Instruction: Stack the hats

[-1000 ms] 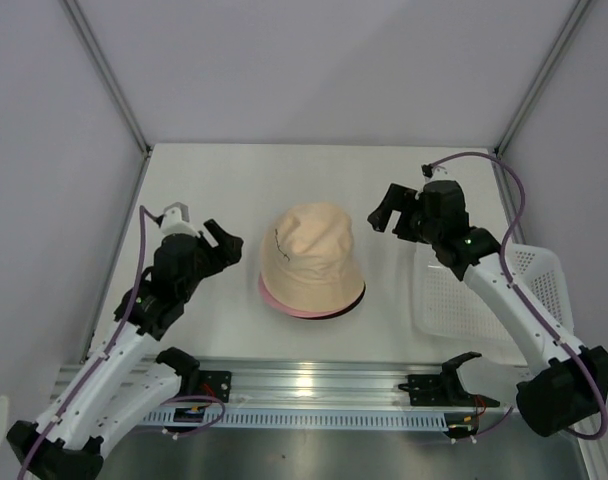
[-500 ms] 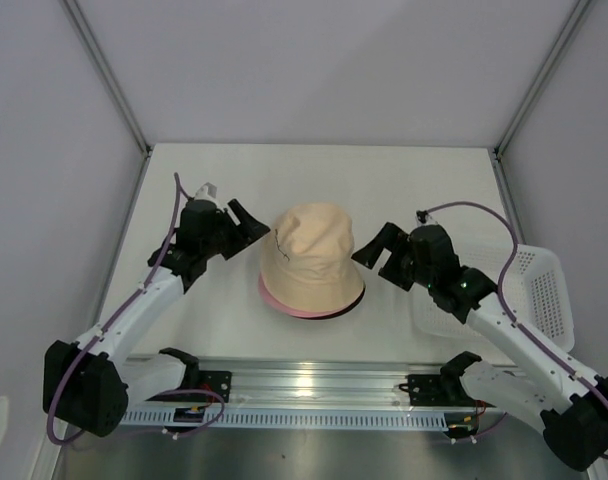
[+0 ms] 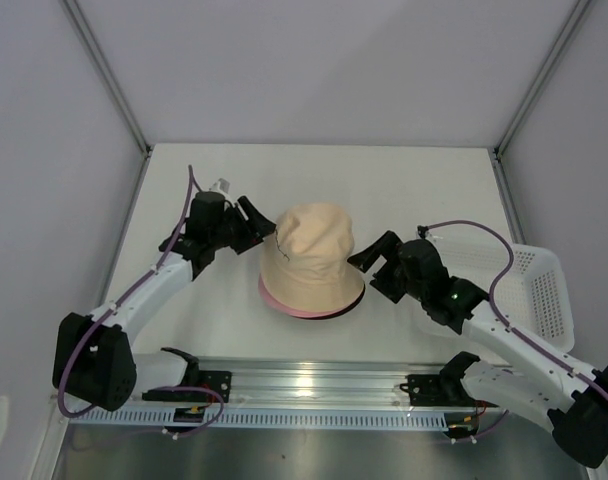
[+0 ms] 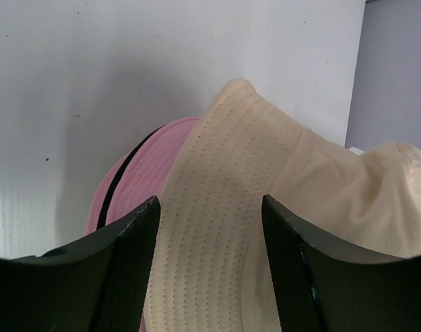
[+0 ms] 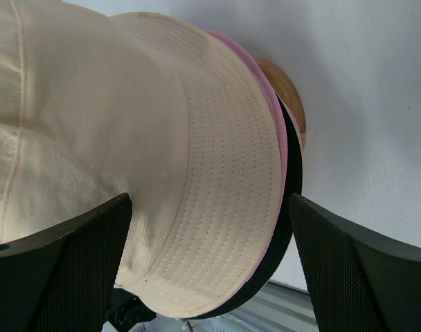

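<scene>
Left gripper [image 3: 258, 224]: jaws part open, astride the brim of the beige hat [image 3: 309, 250]; no pinch seen; pink hat [image 4: 138, 183] shows just below, by its left finger, with a thin dark edge under that; table [image 3: 384, 180] beyond the tips.

Stack sits between the two grippers; beige on top, pink next, black hat [image 5: 291, 200] third, another pink brim lowest, all over the stand [image 5: 288, 86].

Right gripper [image 3: 370, 260]: jaws wide, nothing held; the brims lie between its fingers; basket [image 3: 544, 290] behind it.

Judgement: stacking looks done and the step in hand is squaring up; nip the brims lightly on both sides together; tug down evenly; avoid dragging the stack off the stand.

Writing: none readable; beige crown carries a small dark mark [image 3: 275, 240], too small to make out.
</scene>
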